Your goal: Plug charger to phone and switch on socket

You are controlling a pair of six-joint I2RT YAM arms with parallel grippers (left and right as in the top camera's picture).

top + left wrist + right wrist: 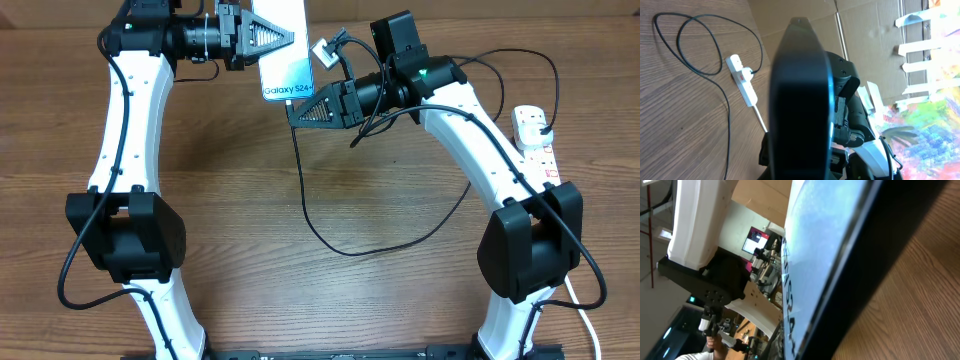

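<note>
The phone (285, 55), lit light blue with "Galaxy S24" text, is held up at the table's far side by my left gripper (275, 40), which is shut on its side. In the left wrist view its dark back (800, 100) fills the centre. My right gripper (303, 108) sits at the phone's text end, and the phone (830, 240) crosses the middle of its wrist view. The charger's thin black cable (345, 248) hangs from the right fingertips, loops over the table and runs to the white socket (535, 140) at the right edge. The connector tip is just visible. The socket also shows in the left wrist view (742, 80).
The socket's thick white lead (590, 322) runs off the front right. Both arm bases (125, 235) stand near the front edge. Cardboard panels (875, 35) stand beyond the table's far side, and coloured paper beyond its right side.
</note>
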